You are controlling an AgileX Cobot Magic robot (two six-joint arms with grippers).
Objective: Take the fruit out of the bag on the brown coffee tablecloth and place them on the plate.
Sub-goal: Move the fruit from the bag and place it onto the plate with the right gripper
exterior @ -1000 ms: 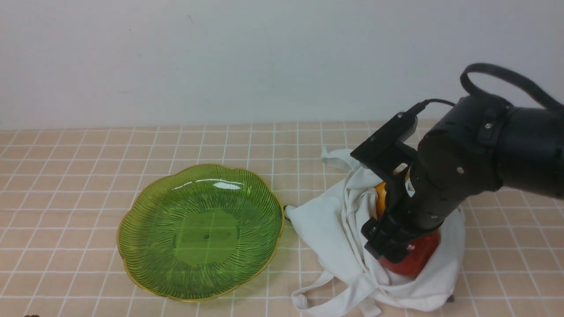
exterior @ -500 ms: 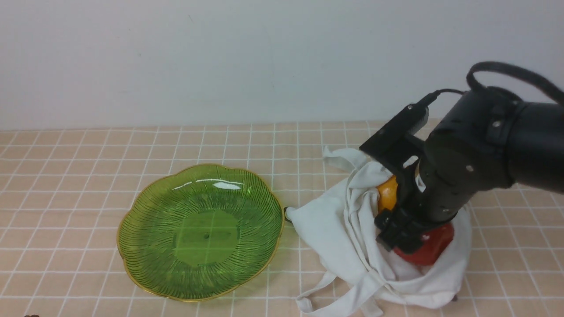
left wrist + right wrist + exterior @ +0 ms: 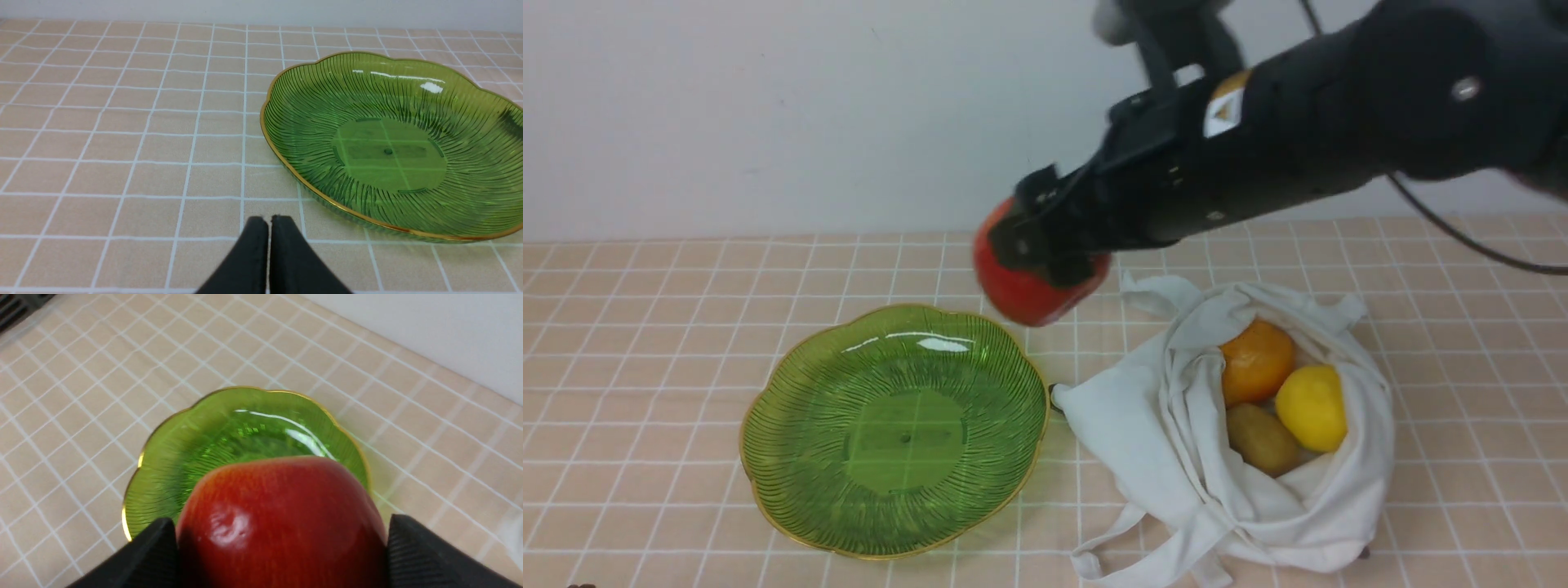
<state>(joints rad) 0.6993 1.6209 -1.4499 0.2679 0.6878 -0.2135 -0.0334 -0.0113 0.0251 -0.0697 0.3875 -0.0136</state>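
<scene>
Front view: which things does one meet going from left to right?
Translucent green ribbed plate → glossy red apple in the right gripper → soft white cloth bag, holding round orange → yellow lemon. The small brown kiwi sits straight below the orange, so it is left out.

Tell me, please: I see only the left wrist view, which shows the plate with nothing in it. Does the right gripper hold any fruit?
Observer: Yes. The right gripper is shut on the apple, held in the air and not yet set on the plate.
Operator: What remains to take?
Observer: The orange, lemon and kiwi lie in the open bag.
Operator: Where is the bag?
Observer: To the right of the plate, with its corner close to the rim. I cannot tell whether they touch.
</scene>
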